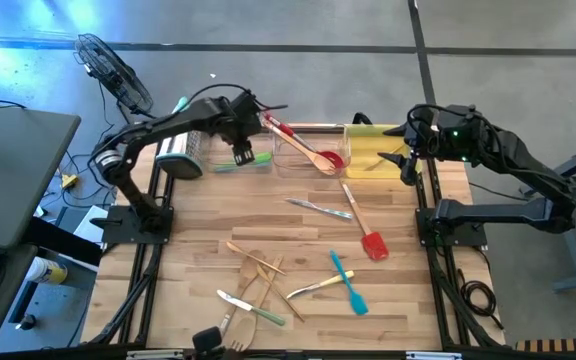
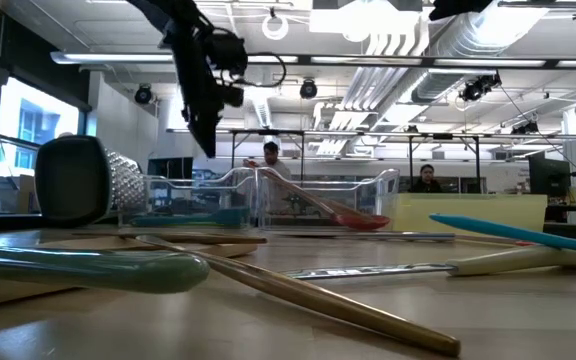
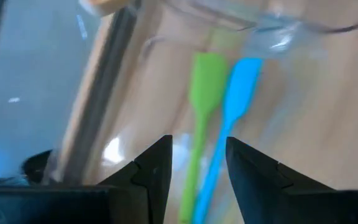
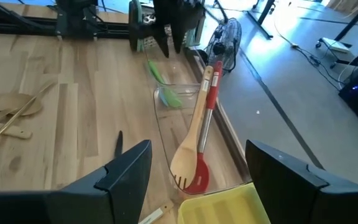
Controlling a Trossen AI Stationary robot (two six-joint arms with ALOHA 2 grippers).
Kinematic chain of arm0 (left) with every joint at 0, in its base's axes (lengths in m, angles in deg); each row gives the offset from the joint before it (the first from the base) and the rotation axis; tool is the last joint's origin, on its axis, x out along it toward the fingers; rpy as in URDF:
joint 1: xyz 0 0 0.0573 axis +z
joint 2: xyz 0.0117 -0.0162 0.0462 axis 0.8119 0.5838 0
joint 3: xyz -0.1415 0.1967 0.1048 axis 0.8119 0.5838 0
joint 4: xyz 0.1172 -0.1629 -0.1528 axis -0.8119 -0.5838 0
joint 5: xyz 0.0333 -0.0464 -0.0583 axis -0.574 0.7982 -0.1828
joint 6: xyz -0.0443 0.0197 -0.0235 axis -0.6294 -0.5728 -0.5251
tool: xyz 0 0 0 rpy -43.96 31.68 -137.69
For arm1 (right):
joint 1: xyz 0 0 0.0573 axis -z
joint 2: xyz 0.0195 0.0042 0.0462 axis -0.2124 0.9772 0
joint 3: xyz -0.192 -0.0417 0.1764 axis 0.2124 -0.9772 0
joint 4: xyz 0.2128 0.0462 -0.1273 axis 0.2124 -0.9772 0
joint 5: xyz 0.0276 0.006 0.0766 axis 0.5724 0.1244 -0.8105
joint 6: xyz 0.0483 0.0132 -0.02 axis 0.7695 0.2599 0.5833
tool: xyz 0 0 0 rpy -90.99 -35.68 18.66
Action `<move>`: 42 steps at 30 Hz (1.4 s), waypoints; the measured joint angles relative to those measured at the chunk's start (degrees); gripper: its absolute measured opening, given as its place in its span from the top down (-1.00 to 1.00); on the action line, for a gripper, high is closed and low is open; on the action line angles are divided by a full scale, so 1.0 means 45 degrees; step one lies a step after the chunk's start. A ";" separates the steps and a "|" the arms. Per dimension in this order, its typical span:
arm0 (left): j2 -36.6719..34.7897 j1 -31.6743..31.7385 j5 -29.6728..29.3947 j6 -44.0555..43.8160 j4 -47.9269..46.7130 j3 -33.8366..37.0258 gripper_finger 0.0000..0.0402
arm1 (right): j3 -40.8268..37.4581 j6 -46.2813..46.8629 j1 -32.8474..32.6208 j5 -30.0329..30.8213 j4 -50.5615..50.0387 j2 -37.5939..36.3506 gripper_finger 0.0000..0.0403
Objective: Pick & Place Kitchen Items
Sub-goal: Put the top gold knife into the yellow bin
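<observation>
My left gripper [image 1: 244, 152] hangs open above the left clear tray [image 2: 183, 195], by the far edge. In that tray lie a green spatula [image 3: 205, 87] and a blue spatula [image 3: 241, 87], side by side; in the left wrist view they show below and between my fingers, clear of them. A second clear tray [image 1: 303, 160] holds a wooden fork-spoon [image 4: 194, 134] and a red spoon [image 4: 202, 168], their handles leaning over its far rim. My right gripper [image 1: 408, 165] waits open, raised beside the yellow tray [image 1: 368, 150].
A steel box grater [image 1: 181, 153] lies left of the trays. Loose on the table's middle and near part: a red spatula [image 1: 373, 243], a blue spatula [image 1: 349, 285], small knives [image 1: 318, 208], wooden forks and spoons [image 1: 256, 265]. A fan [image 1: 113, 70] stands off the table's far left.
</observation>
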 joint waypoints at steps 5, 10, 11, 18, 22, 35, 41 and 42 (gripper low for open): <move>-0.0675 0.0015 0.2517 -0.0974 -0.0760 -0.0147 0.29 | 0.0000 0.0002 0.0002 -0.0029 -0.0070 0.0009 -0.25; -0.0811 -0.0152 0.5253 -0.2695 -0.1659 -0.0144 0.29 | 0.0000 0.0004 0.0004 -0.0275 -0.0063 0.0009 -0.25; -0.0811 -0.0196 0.5668 -0.2798 -0.1883 -0.0142 0.29 | 0.0000 0.0004 0.0000 -0.0328 -0.0046 0.0009 -0.25; -0.0777 -0.2306 0.6426 -0.3105 -0.2227 -0.0139 0.29 | 0.0000 -0.0002 0.0000 -0.0814 0.0172 0.0015 -0.25; -0.0777 -0.3999 0.6693 -0.3883 -0.2227 -0.0137 0.29 | 0.0000 -0.0005 0.0005 -0.1583 0.0193 0.0115 -0.25; -0.0777 -0.9497 0.3254 -0.6605 -0.2228 -0.0132 0.29 | -0.0005 0.0804 -0.0004 -0.7220 0.0216 0.1328 -0.25; -0.0773 -1.1487 0.1282 -0.5325 -0.2229 -0.0132 0.29 | -0.0005 0.2128 -0.0605 -0.9956 0.0053 0.2231 -0.25; -0.0773 -1.1714 0.0977 -0.5301 -0.2232 -0.0132 0.29 | -0.0005 0.2343 -0.0837 -1.0492 -0.0014 0.2369 -0.25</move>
